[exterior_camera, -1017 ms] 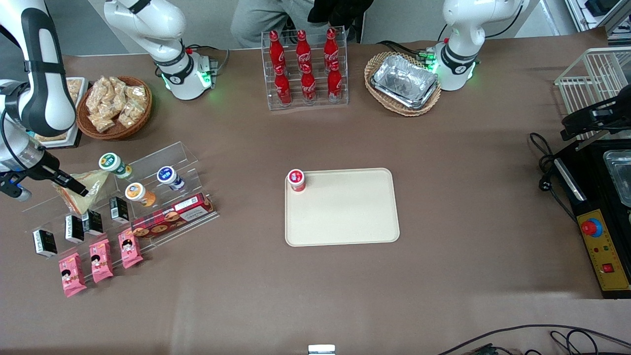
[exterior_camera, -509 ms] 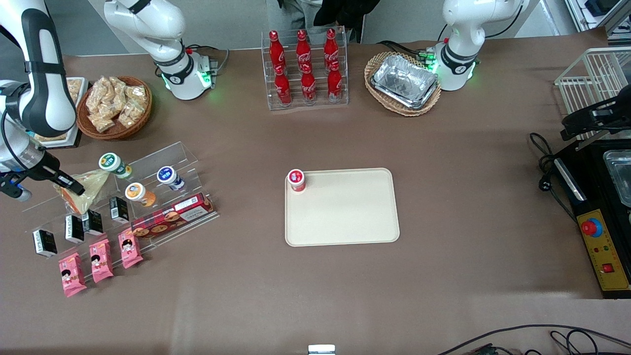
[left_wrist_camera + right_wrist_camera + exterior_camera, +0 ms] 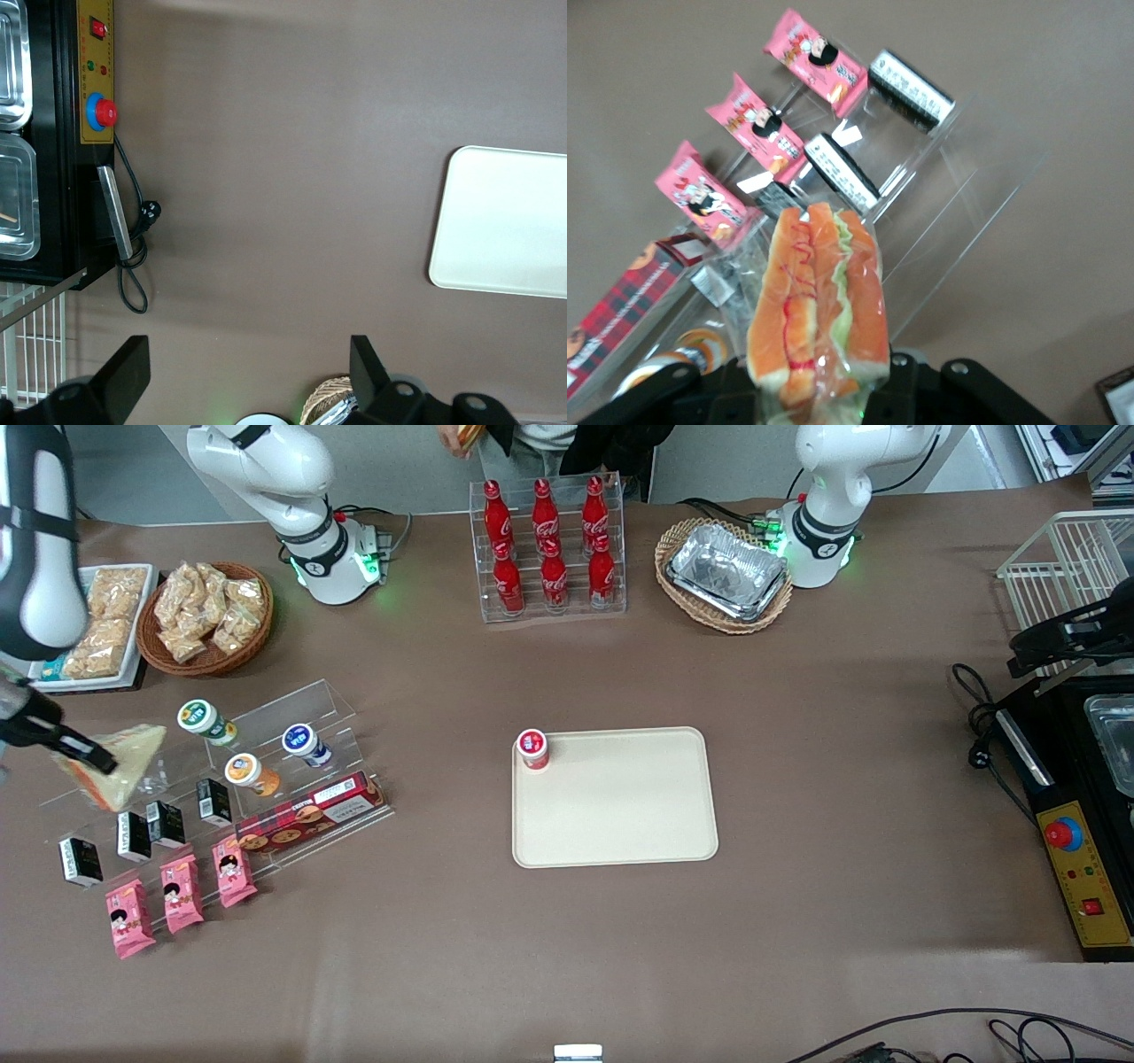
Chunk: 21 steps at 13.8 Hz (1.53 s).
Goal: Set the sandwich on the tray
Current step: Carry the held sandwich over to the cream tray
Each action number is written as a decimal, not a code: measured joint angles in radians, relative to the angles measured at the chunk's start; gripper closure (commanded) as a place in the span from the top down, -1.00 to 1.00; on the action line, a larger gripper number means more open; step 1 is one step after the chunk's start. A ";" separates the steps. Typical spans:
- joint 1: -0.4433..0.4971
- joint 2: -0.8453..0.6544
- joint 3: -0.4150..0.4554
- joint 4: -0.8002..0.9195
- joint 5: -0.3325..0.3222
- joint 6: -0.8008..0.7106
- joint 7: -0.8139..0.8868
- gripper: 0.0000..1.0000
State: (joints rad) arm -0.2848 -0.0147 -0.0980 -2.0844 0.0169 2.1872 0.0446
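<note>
The sandwich [image 3: 120, 766], a plastic-wrapped wedge of pale bread, hangs above the end of the clear acrylic shelf [image 3: 266, 717], at the working arm's end of the table. My right gripper [image 3: 87, 758] is shut on it. In the right wrist view the sandwich [image 3: 815, 297] shows its orange, red and green cut edge, pinched between the black fingers [image 3: 908, 394] of the gripper [image 3: 819, 390]. The cream tray [image 3: 620, 806] lies flat at the table's middle, far from the gripper, and its edge shows as the tray [image 3: 505, 221] in the left wrist view.
A red-lidded cup [image 3: 532, 747] stands on one tray corner. The shelf holds lidded cups [image 3: 299, 741], black packets [image 3: 133, 834], a biscuit box [image 3: 310, 815] and pink snack packets [image 3: 182, 890]. Farther from the camera are a snack basket [image 3: 208, 615], cola bottles [image 3: 549, 549] and foil trays [image 3: 728, 571].
The gripper has lifted the sandwich off the acrylic shelf and carried it a little toward the working arm's end of the table.
</note>
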 measured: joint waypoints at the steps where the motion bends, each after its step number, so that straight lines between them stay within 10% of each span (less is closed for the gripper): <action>1: 0.000 -0.003 0.002 0.052 0.000 -0.060 -0.002 -0.43; 11: 0.107 -0.014 0.152 0.340 -0.022 -0.472 0.370 -0.43; 21: 0.548 0.092 0.229 0.355 -0.025 -0.464 1.167 -0.43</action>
State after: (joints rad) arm 0.2633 0.0771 0.1314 -1.7298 -0.0083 1.7233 1.2114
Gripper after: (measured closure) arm 0.714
